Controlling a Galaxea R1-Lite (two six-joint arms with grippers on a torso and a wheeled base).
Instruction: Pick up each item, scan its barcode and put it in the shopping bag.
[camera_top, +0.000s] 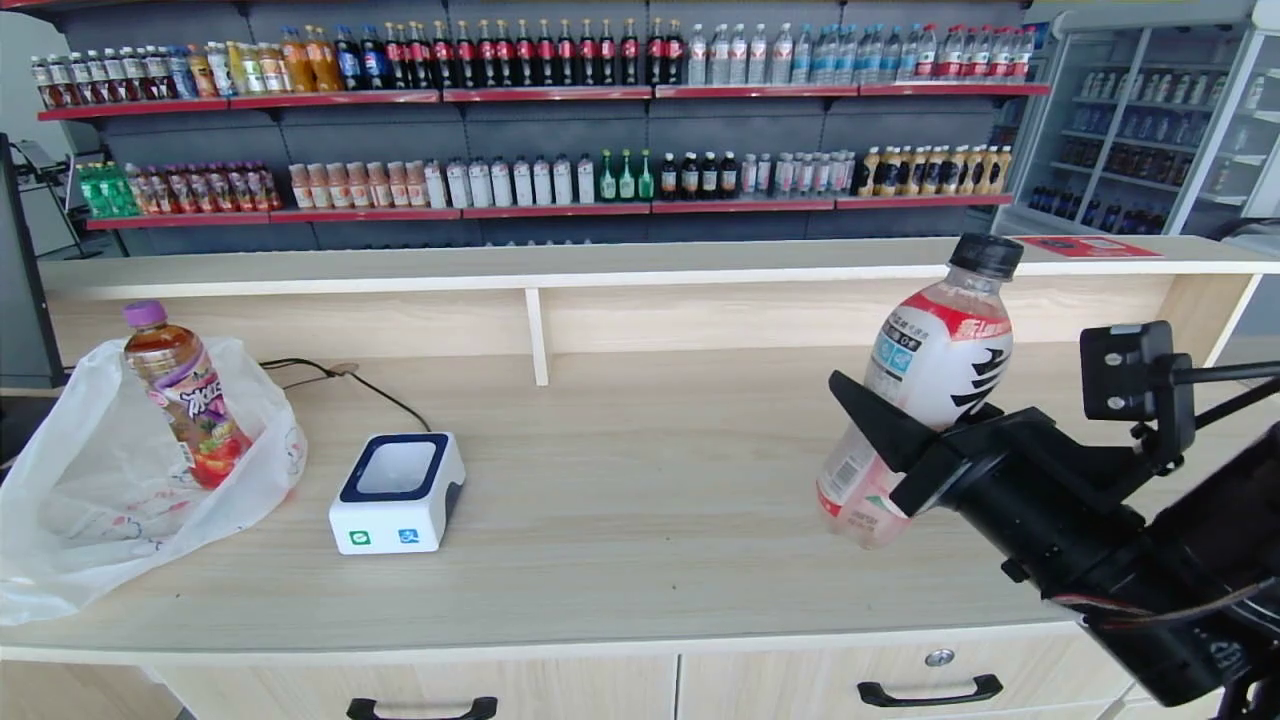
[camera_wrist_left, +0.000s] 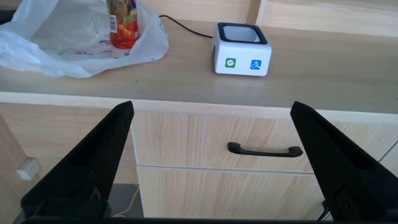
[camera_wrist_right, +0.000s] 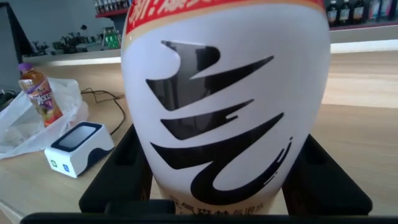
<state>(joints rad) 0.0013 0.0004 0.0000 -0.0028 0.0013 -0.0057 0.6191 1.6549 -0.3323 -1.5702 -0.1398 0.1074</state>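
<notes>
The drink bottle (camera_top: 930, 380) has a black cap, a clear body with pale pink liquid and a white label with black strokes and a red band on top; a barcode shows low on its side. It is in the air over the right part of the wooden counter (camera_top: 640, 540), leaning with its cap to the right. The white plastic shopping bag (camera_top: 90, 500) lies open at the left end of the counter, and in it stands a tea bottle (camera_top: 185, 400) with a purple cap. Just beside the bag sits the white barcode scanner (camera_top: 398, 490). The right gripper (camera_top: 900, 430) clamps the drink bottle around its middle. The left gripper (camera_wrist_left: 211, 109) is spread wide and holds nothing, low in front of the drawer (camera_wrist_left: 186, 134).
</notes>
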